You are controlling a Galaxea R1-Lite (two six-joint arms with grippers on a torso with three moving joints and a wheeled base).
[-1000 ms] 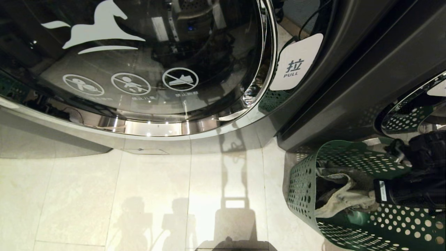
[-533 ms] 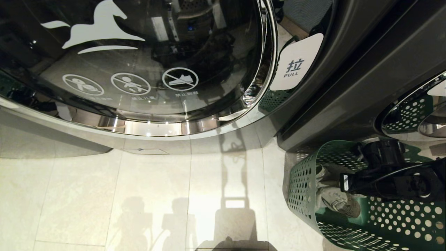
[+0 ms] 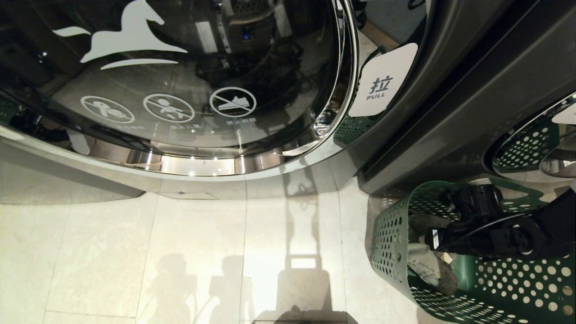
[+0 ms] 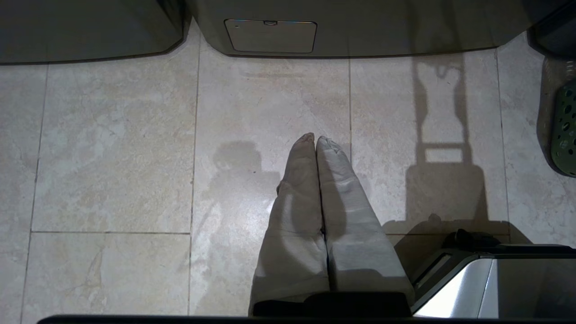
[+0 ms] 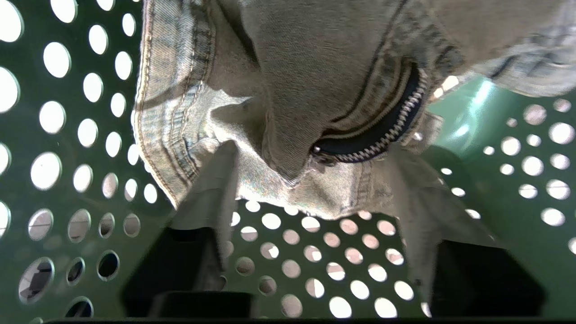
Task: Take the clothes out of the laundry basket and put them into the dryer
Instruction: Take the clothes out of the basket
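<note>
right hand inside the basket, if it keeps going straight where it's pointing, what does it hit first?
Most likely the clothes: the right hand is open, its fingers either side of a denim hem and zipper, close ahead. The laundry basket wall lies behind; the gap is hard to judge.

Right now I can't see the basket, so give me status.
Right gripper open inside basket, fingers either side of clothes. Left gripper shut, over floor. Dryer door closed.

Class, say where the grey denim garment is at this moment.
In the head view the grey denim garment lies inside the green laundry basket at lower right, beside the dark machine; the right gripper reaches toward it, fingers apart.
</note>
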